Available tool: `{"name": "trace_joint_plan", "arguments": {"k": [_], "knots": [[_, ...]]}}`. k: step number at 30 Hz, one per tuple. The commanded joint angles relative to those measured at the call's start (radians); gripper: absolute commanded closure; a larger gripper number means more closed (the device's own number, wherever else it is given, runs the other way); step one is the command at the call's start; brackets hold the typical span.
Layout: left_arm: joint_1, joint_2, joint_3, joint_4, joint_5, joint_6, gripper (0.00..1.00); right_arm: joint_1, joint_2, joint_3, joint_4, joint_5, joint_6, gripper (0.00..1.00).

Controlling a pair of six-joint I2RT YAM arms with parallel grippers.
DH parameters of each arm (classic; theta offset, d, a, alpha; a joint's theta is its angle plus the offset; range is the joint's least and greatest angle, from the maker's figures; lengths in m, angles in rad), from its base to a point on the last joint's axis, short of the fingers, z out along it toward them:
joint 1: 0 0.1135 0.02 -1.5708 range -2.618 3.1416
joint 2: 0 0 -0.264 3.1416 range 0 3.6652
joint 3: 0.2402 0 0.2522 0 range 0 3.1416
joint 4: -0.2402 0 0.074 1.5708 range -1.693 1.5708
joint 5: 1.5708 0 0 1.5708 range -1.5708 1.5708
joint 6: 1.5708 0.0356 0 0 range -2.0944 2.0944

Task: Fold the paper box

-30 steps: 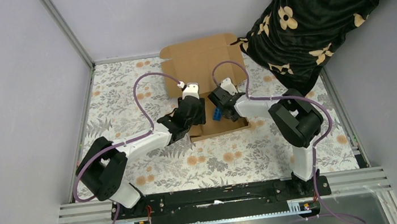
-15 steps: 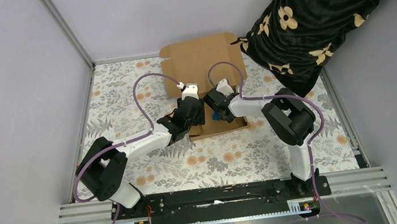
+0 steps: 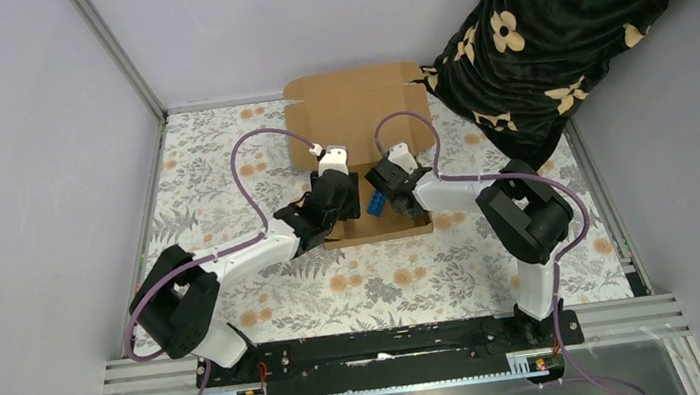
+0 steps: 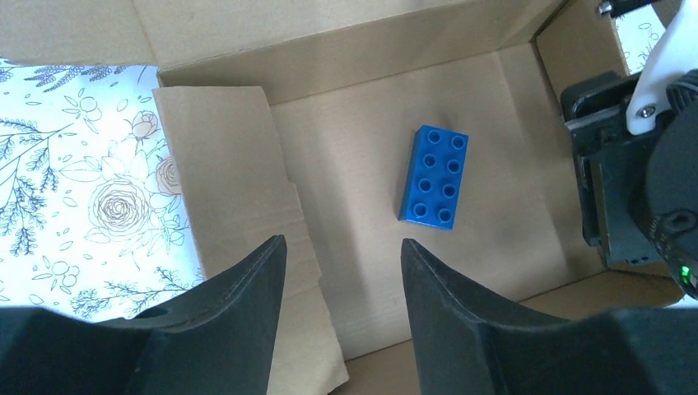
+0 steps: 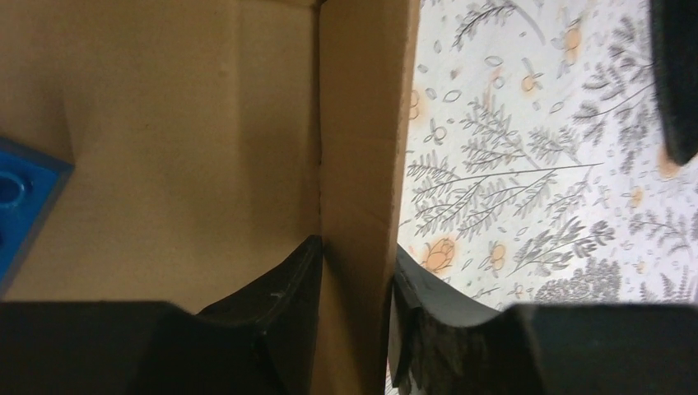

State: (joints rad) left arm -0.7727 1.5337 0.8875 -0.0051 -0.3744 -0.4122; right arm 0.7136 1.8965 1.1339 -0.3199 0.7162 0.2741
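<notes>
Left gripper jaws stood apart, empty; right gripper straddled 1 wall of the paper box, grip unclear. 1 box, brown cardboard, sides raised, lid open, held 1 blue brick.

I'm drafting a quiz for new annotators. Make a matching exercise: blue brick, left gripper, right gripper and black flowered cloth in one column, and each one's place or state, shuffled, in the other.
1 blue brick
2 left gripper
3 right gripper
4 black flowered cloth

A straddling a side wall of the paper box
B heaped in the far right corner
C lying flat inside the box
D open above the box, holding nothing

Pairs: 1-C, 2-D, 3-A, 4-B
</notes>
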Motion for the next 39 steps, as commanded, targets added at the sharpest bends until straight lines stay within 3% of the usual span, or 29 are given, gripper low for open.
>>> {"name": "trace_joint_plan", "arguments": {"k": [1,11,18,28,32,39], "knots": [[-0.006,-0.028,-0.006,0.007,-0.036,0.020,0.40,-0.023,-0.075,-0.033,0.000,-0.090,0.041,0.59],[-0.005,-0.024,-0.008,0.008,-0.031,0.019,0.40,-0.096,-0.168,-0.069,0.075,-0.190,0.039,0.47],[-0.005,-0.025,-0.007,0.008,-0.035,0.026,0.40,-0.131,-0.130,-0.016,0.126,-0.200,0.031,0.46],[-0.004,-0.024,-0.008,0.007,-0.044,0.036,0.40,-0.132,0.012,0.051,0.208,-0.166,0.022,0.55],[-0.005,-0.018,-0.010,0.008,-0.046,0.036,0.40,-0.132,0.024,0.045,0.241,-0.124,0.022,0.64],[-0.004,0.002,-0.007,0.013,-0.042,0.038,0.40,-0.131,0.018,0.030,0.309,-0.090,0.012,0.63]]}}
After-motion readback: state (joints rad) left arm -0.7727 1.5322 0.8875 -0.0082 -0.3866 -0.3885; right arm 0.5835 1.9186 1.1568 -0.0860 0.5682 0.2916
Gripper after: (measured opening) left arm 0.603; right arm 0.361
